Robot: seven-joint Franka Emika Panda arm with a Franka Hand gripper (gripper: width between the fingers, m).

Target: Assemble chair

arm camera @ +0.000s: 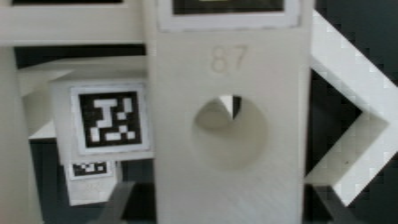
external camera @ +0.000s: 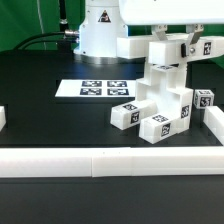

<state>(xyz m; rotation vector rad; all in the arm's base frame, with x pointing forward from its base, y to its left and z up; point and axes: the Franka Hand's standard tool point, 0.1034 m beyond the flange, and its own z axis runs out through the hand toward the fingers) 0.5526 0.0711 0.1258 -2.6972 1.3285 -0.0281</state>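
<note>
In the exterior view, my gripper (external camera: 172,47) hangs at the upper right, just above a stack of white tagged chair pieces (external camera: 160,108). It is closed around a level white piece (external camera: 163,52), with a tag beside it (external camera: 197,45). In the wrist view, a white slab (arm camera: 222,90) with a round hole and an embossed "87" fills the middle and runs down between my dark fingers (arm camera: 135,200). My gripper (arm camera: 222,215) is shut on it. A tagged post (arm camera: 111,120) stands behind the slab on one side, and a V-shaped white corner on the other.
The marker board (external camera: 100,88) lies flat on the black table in front of the robot base (external camera: 100,30). A low white border wall (external camera: 100,160) runs along the front and up the exterior view's right side (external camera: 212,125). A short white bit (external camera: 3,118) shows at the left edge.
</note>
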